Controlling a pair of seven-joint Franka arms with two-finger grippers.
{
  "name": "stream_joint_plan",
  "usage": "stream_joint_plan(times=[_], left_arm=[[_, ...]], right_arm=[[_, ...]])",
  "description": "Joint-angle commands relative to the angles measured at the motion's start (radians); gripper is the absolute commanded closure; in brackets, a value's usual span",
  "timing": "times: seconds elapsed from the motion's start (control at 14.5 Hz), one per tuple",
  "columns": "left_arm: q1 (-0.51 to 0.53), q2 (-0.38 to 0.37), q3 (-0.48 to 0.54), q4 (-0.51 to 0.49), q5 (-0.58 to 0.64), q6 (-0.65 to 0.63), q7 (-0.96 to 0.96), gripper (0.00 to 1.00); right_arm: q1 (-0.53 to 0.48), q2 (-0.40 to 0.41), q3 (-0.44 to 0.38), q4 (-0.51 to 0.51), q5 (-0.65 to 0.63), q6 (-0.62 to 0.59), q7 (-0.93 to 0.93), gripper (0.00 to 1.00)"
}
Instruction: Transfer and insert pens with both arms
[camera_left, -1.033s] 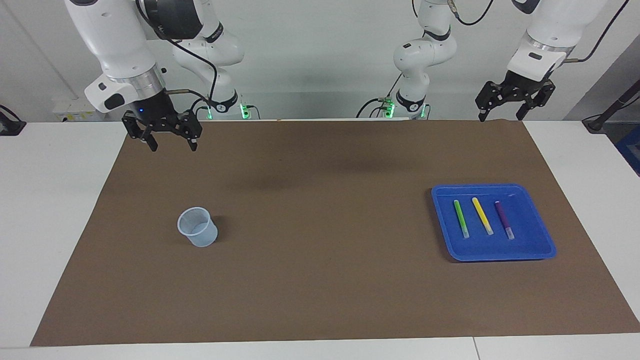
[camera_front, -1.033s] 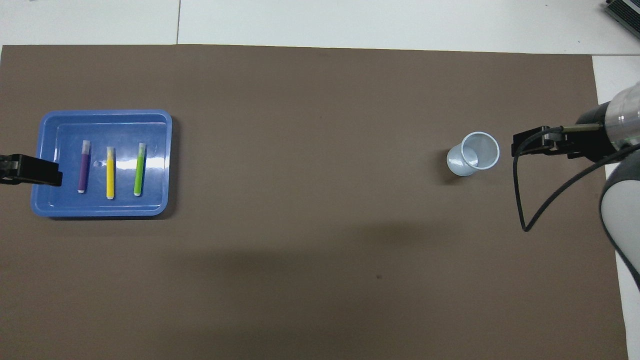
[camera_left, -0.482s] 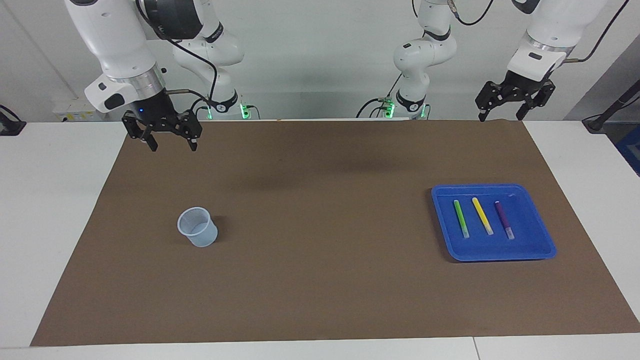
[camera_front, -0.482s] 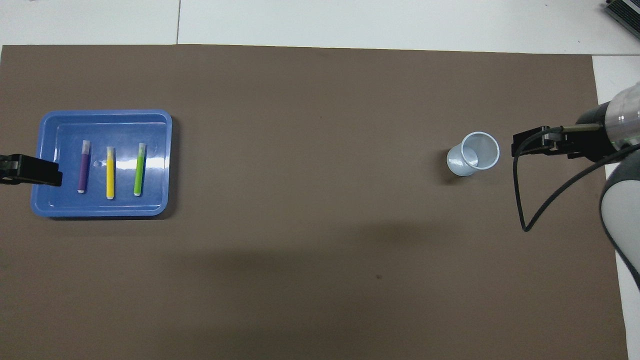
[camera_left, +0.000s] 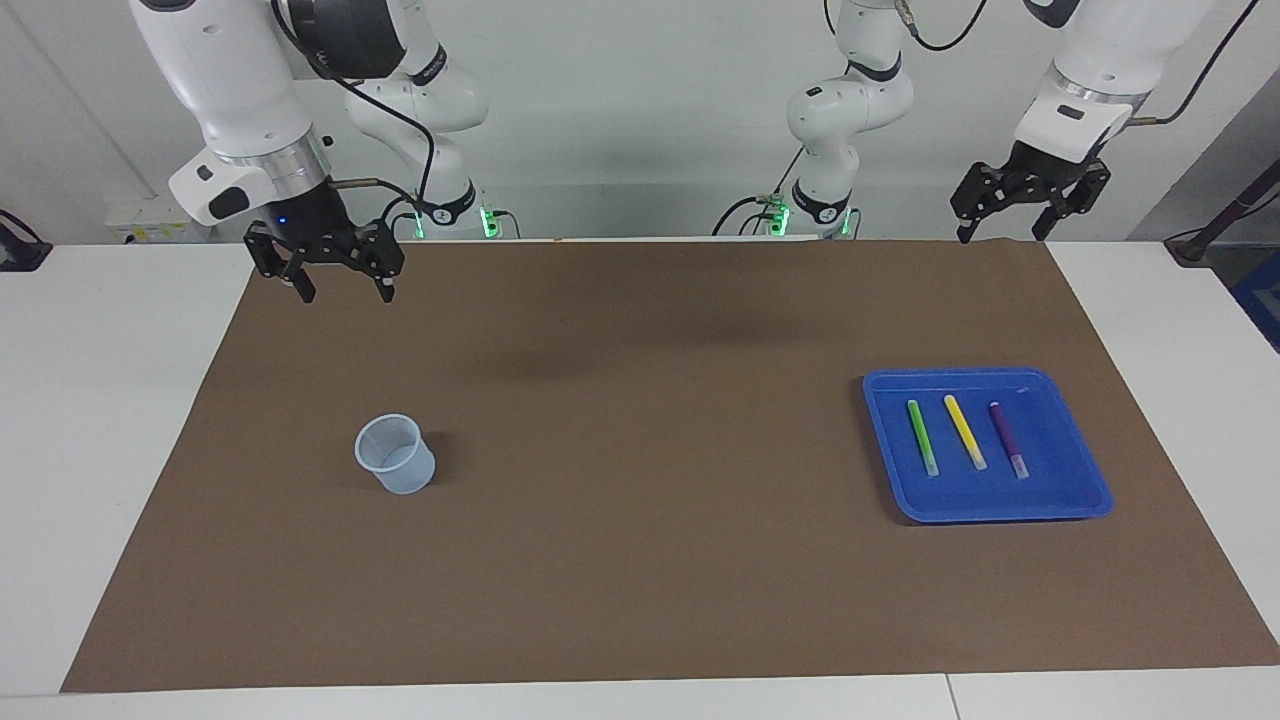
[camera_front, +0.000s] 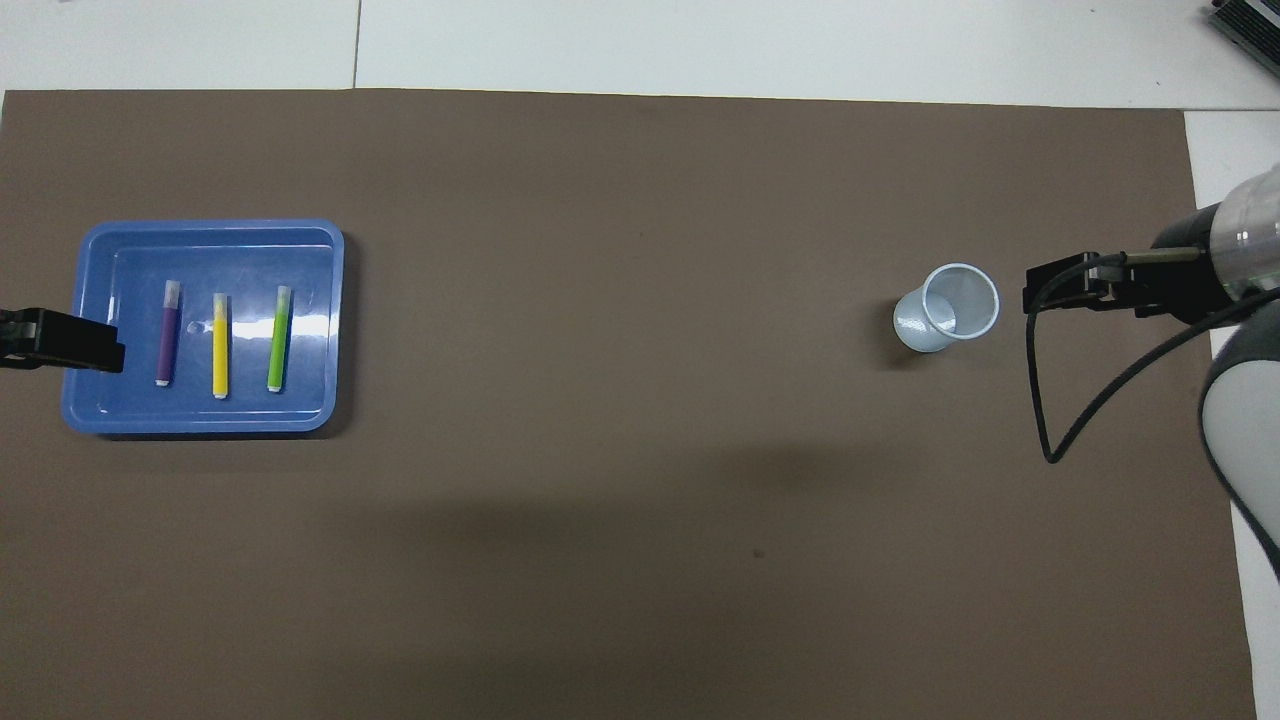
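Three pens lie side by side in a blue tray (camera_left: 1080, 497) (camera_front: 90, 410) toward the left arm's end: a green pen (camera_left: 921, 436) (camera_front: 278, 338), a yellow pen (camera_left: 965, 431) (camera_front: 219, 345) and a purple pen (camera_left: 1007, 439) (camera_front: 166, 333). My left gripper (camera_left: 1002, 237) hangs open and empty, high over the mat's edge by the robots; its tip (camera_front: 65, 340) shows at the overhead view's edge. My right gripper (camera_left: 346, 293) (camera_front: 1060, 286) hangs open and empty above the mat at the right arm's end.
A pale translucent cup (camera_left: 395, 455) (camera_front: 948, 307) stands upright on the brown mat (camera_left: 640, 560) (camera_front: 640, 560) toward the right arm's end. White tabletop (camera_left: 100, 400) borders the mat. A black cable (camera_front: 1045, 400) loops from the right wrist.
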Motion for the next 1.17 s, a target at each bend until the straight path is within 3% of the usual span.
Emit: stream_joint_plan(times=[0.0,0.83,1.1], left_arm=[[-0.007,-0.028,0.009,-0.028,-0.01,0.003,-0.005,0.0],[0.005,-0.028,0.012,-0.022,-0.005,0.003,-0.004,0.0],[0.027,-0.039,0.07,-0.017,-0.002,0.032,-0.004,0.0]], right_arm=[[-0.006,-0.022,-0.003,-0.023,0.017,0.0,-0.012,0.0],[-0.006,-0.022,-0.003,-0.023,0.017,0.0,-0.012,0.0],[-0.006,-0.022,-0.003,-0.024,0.017,0.0,-0.012,0.0]])
